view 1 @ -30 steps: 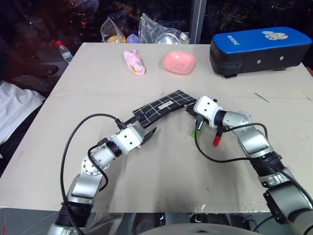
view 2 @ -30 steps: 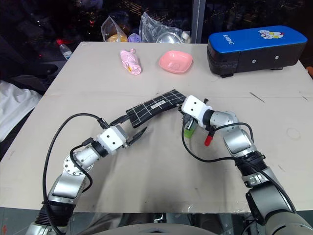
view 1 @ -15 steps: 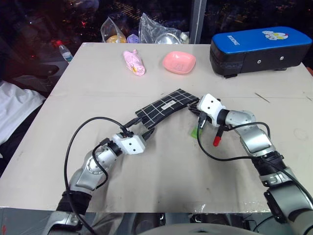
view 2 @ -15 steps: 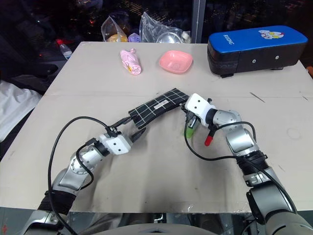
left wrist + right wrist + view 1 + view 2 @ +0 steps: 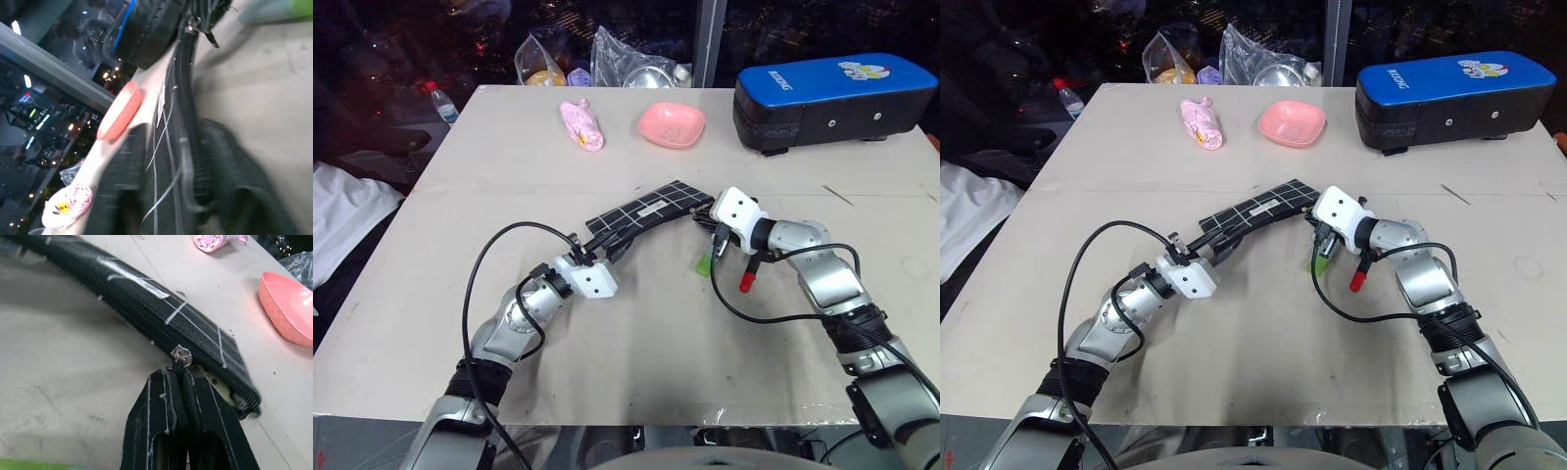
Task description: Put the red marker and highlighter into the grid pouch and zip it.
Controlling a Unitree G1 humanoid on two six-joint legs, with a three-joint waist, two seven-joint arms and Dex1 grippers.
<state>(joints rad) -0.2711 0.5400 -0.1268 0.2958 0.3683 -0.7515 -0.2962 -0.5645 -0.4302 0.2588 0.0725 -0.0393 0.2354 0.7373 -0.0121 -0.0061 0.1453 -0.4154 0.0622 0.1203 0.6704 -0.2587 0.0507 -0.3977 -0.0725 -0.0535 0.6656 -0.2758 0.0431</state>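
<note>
The grid pouch lies slantwise at mid-table, black with white lines and a small white label. My left gripper is shut on its near left end, and the left wrist view shows the pouch's edge between the fingers. My right gripper is shut on the zipper pull at the pouch's right end. The green highlighter lies on the table just below the right gripper, partly hidden by it. The red marker lies beside it, with its red end showing under my right forearm.
A blue-topped black case stands at the back right. A pink bowl and a pink wrapped item sit behind the pouch. Plastic bags and a bottle are at the far edge.
My left gripper moved forward and right onto the pouch's left end and closed on it. The right gripper moved a little to the right, shut on the zipper pull.
</note>
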